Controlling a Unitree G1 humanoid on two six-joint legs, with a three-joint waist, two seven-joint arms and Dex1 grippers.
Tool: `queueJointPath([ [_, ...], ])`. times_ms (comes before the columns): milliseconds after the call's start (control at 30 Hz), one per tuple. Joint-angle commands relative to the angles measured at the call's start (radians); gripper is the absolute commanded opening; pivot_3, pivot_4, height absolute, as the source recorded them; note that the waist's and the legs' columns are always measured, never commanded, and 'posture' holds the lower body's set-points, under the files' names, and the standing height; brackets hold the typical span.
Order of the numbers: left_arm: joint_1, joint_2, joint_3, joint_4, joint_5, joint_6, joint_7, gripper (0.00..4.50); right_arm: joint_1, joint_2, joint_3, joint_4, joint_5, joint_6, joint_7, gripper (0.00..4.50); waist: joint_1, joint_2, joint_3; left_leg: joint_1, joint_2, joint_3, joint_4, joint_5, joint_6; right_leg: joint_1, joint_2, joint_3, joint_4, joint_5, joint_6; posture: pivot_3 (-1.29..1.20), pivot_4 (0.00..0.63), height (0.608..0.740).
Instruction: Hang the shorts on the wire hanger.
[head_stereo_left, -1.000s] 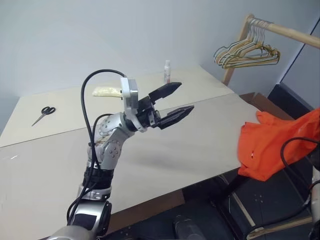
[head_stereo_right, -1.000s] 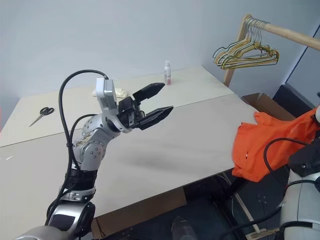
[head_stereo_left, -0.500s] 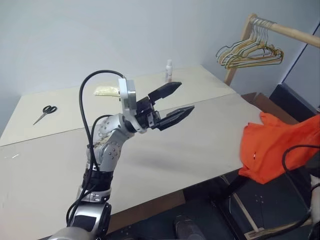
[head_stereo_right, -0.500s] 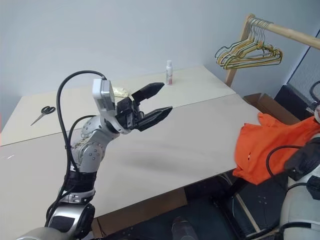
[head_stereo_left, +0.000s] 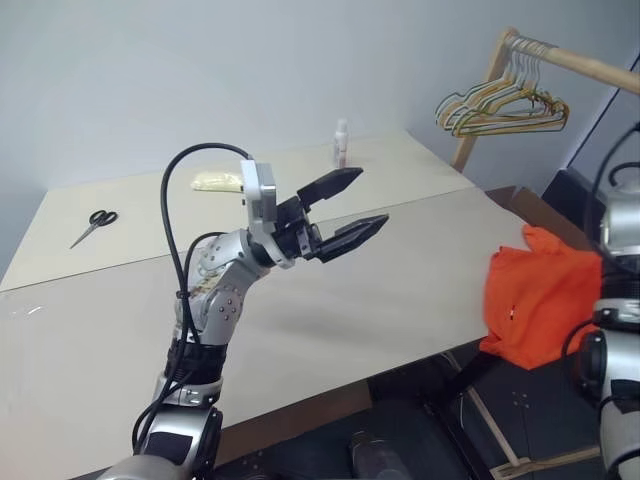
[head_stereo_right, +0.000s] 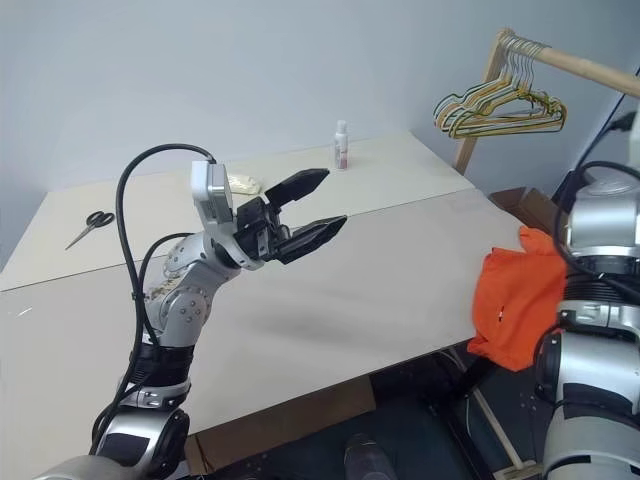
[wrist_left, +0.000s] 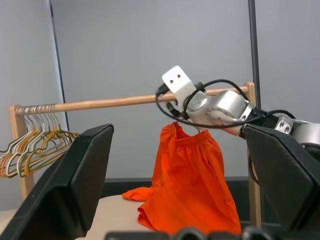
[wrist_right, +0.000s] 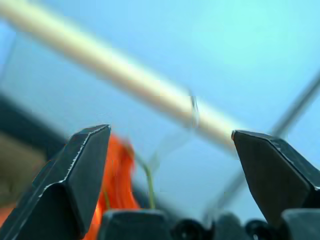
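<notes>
The orange shorts (wrist_left: 189, 186) hang bunched below the wooden rail (wrist_left: 115, 103), off the table's right edge; the head views show them too (head_stereo_left: 538, 303). Over the rail loops the thin hook of the wire hanger (wrist_right: 193, 111), and a fine wire runs down to the orange fabric (wrist_right: 118, 176). My right gripper (wrist_right: 170, 132) is open just below the rail, nothing between its fingers, close beside the top of the shorts. Above the middle of the table my left gripper (head_stereo_left: 357, 203) is open and empty, pointing toward the shorts.
A bunch of yellow, green and dark hangers (head_stereo_left: 503, 105) hangs at the rail's far end by its wooden post (head_stereo_left: 476, 105). On the far tabletop (head_stereo_left: 400, 300) lie scissors (head_stereo_left: 92, 222), a pale yellow item (head_stereo_left: 215, 181) and a small bottle (head_stereo_left: 342, 142).
My right gripper has opened and let go of the shorts, and the right arm has risen beside the rail. The shorts now hang narrower. The left arm has stayed still.
</notes>
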Motion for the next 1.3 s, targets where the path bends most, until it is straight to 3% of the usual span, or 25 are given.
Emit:
queueJointPath([
  [33, 0.001, 0.015, 0.014, -0.029, 0.001, -0.019, 0.001, 4.50, 0.023, 0.019, 0.036, -0.117, -0.010, -0.084, 0.114, 4.47, 0.004, 0.000, 0.000, 0.000, 0.000, 0.000, 0.000, 0.000, 0.000, 0.000, 0.000, 0.000, 0.000, 0.001, -0.002, -0.11, 0.000, 0.740],
  [400, 0.053, 0.127, 0.032, -0.045, 0.045, -0.010, 0.015, 4.50, 0.193, 0.101, 0.092, -0.427, 0.142, -0.135, 0.606, 4.47, 0.030, -0.001, 0.000, 0.000, 0.000, -0.001, 0.001, 0.000, 0.001, 0.000, 0.000, -0.001, 0.000, 0.004, -0.005, -0.05, 0.000, 0.740],
  [700, 0.180, 0.276, 0.053, -0.113, 0.102, 0.020, 0.037, 4.50, 0.387, 0.040, 0.186, -0.571, 0.182, -0.232, 0.961, 4.47, 0.090, -0.002, 0.000, 0.001, 0.000, -0.001, 0.001, -0.001, 0.001, -0.002, 0.000, -0.002, -0.001, 0.005, -0.006, 0.04, 0.000, 0.740],
  [1067, 0.352, 0.335, 0.060, -0.167, 0.146, -0.003, 0.059, 4.50, 0.524, -0.059, 0.278, -0.606, 0.162, -0.341, 1.219, 4.47, 0.201, -0.009, 0.001, 0.004, 0.001, 0.000, 0.002, -0.001, 0.001, -0.003, -0.001, -0.004, -0.001, 0.005, -0.007, 0.11, 0.000, 0.740],
  [1300, 0.394, 0.362, 0.052, -0.169, 0.189, -0.016, 0.057, 4.50, 0.558, -0.066, 0.294, -0.615, 0.150, -0.388, 1.293, 4.47, 0.231, -0.011, 0.000, 0.004, 0.001, 0.001, 0.002, -0.001, 0.001, -0.003, 0.000, -0.005, -0.001, 0.005, -0.007, 0.13, 0.000, 0.740],
])
